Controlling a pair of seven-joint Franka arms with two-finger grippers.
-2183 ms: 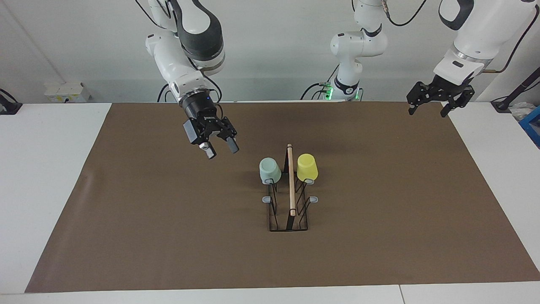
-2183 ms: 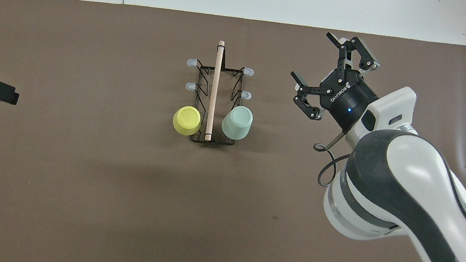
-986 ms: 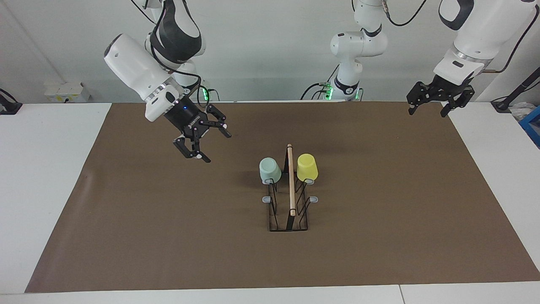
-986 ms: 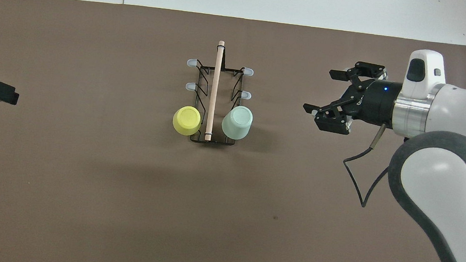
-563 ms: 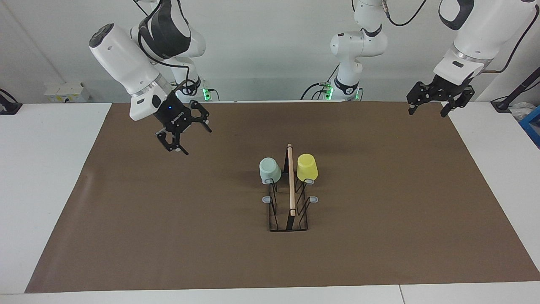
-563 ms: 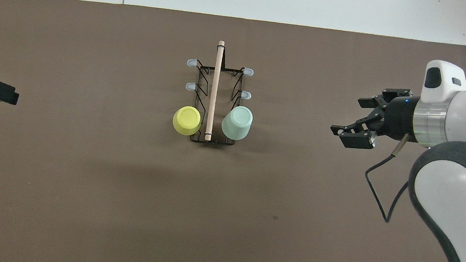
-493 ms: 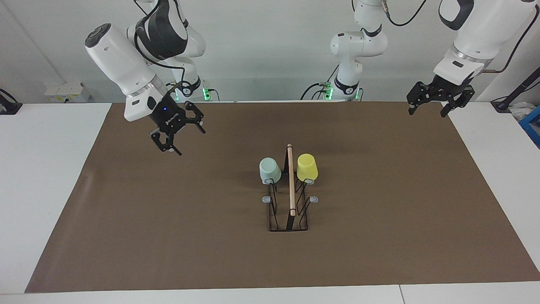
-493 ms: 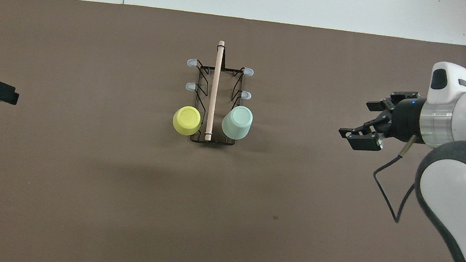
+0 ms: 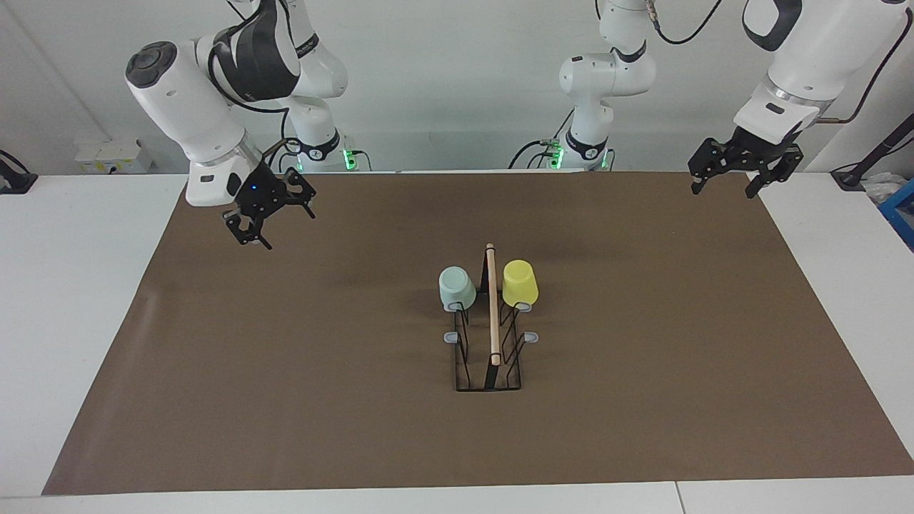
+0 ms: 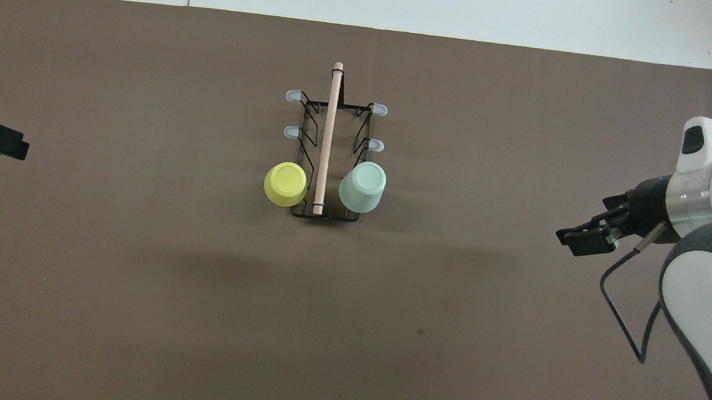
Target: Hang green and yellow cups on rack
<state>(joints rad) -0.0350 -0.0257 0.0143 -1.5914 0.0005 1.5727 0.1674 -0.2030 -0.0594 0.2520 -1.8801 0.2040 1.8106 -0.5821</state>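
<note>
Black pincers | L (image 9: 722, 185) wide open, empty | R (image 9: 280, 227) same

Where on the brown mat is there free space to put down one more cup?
The mat is bare everywhere around the rack, widest on the stretch nearer the robots. It is crowded only at the rack's end nearer the robots, where the green cup and yellow cup sit on prongs.
</note>
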